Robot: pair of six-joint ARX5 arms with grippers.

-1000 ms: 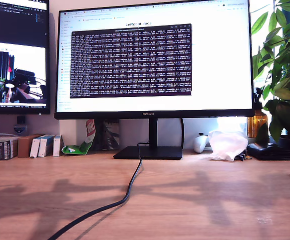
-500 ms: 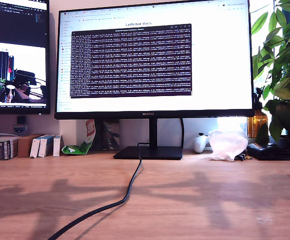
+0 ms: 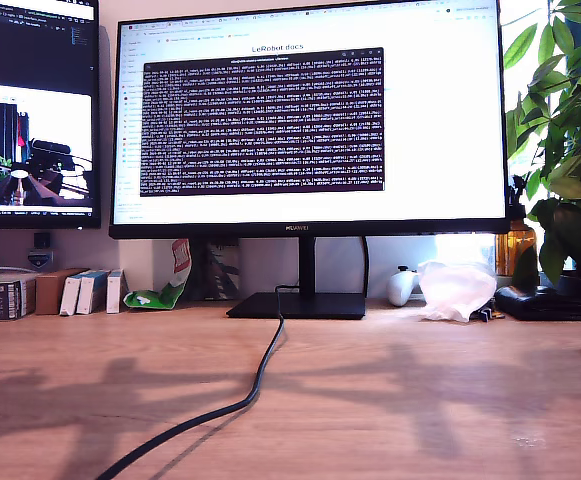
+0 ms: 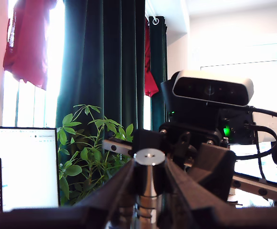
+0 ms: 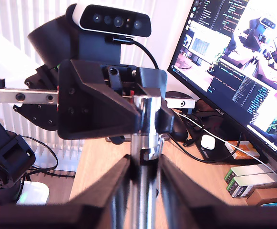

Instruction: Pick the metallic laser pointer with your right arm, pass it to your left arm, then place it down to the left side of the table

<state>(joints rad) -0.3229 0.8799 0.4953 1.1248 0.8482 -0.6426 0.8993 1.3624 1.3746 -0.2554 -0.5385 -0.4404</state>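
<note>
The metallic laser pointer [image 4: 149, 164] is a shiny silver cylinder held in the air between my two grippers, which face each other. My first gripper [image 4: 149, 179] is shut on it, with its dark fingers pressed against both sides. My second gripper [image 5: 146, 169] is also shut on the laser pointer [image 5: 147, 138], lower on the shaft. In the second wrist view my first gripper [image 5: 143, 109] closes around the pointer's far end. The exterior view shows only arm shadows on the wood table [image 3: 420, 400], with no arm or pointer in it.
A black cable [image 3: 260, 380] runs across the table from the monitor stand [image 3: 298, 305]. A large monitor [image 3: 310, 120] stands behind it. A leafy plant [image 3: 565, 150] is at the exterior view's right and small boxes [image 3: 30, 293] at its left. A crumpled white bag [image 3: 457, 288] lies near the plant.
Only the text and video on the screens have shifted. The shadows on the table hold still.
</note>
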